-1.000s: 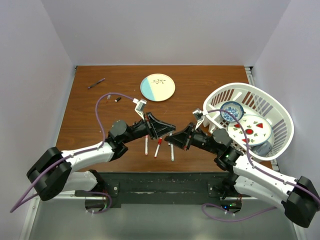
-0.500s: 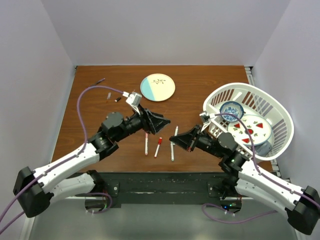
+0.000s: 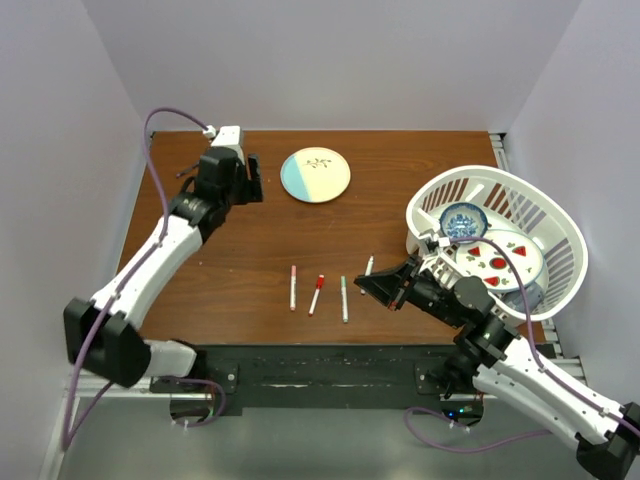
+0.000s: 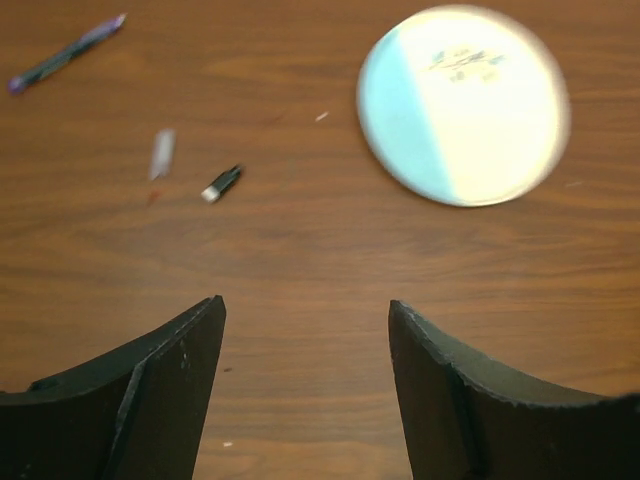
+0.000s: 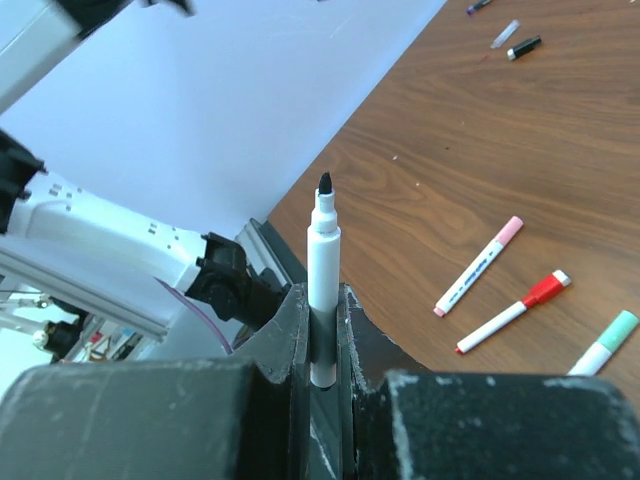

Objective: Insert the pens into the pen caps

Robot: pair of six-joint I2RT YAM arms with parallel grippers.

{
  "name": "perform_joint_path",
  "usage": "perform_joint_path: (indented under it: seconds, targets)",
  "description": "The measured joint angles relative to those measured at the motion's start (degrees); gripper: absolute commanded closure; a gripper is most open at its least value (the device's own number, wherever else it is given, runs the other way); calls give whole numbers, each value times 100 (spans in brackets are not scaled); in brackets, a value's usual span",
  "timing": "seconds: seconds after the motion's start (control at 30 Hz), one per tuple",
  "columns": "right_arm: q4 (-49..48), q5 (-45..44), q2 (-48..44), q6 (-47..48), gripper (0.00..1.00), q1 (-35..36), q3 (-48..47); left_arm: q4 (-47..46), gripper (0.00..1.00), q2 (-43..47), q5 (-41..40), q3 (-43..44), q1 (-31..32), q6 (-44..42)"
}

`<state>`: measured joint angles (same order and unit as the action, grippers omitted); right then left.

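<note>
Surface: brown wooden table (image 3: 400, 190) enclosed by pale walls on three sides; both arm bases sit at its near edge
Left arm: reaches to the far left corner; the left gripper (image 4: 305, 320) hangs over bare wood with its fingers spread wide and nothing between them
Right arm: high over the near right part of the table; the right gripper (image 5: 320, 335) is clamped tight around the white pen (image 5: 323, 270)
Held pen: barrel upright between the fingers in the wrist view; black tip bare and uncapped; lower end pinched
Capped pens: pink-capped pen (image 3: 293, 287), red-capped pen (image 3: 316, 294) and green-capped pen (image 3: 343, 298) lie side by side, apart, near the middle of the near edge; just left of the right gripper
Loose caps: black cap (image 4: 222, 183) and pale cap (image 4: 161, 153), blurred, lie close together near the far left corner
Purple pen: purple pen (image 4: 65, 52) lies beyond the caps, toward the far left corner
Plate: round plate (image 3: 315, 175), part light blue and part cream, near the far edge, just right of the left gripper
Basket: white basket (image 3: 560, 230) at the right edge; holds a blue patterned bowl (image 3: 465, 222) and a red-spotted plate (image 3: 505, 262)
</note>
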<state>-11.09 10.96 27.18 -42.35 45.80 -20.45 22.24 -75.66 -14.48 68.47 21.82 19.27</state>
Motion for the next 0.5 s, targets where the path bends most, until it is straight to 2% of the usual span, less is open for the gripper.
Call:
perform_joint_path:
  seconds: [0.13,0.23,0.3,0.5]
  targets:
    - [162,-85,-109,63,100,0,0,280,38,-935,450,234,-1060,-173]
    - [234,-96,-107,87,100,0,2,310,37,-1690,885,551,-1904,-199]
    - [251,-96,-107,96,100,0,11,262,36,-2133,957,726,-2214,-264]
    - [251,-94,-15,136,100,0,17,35,38,-2918,1384,1241,-2214,-649]
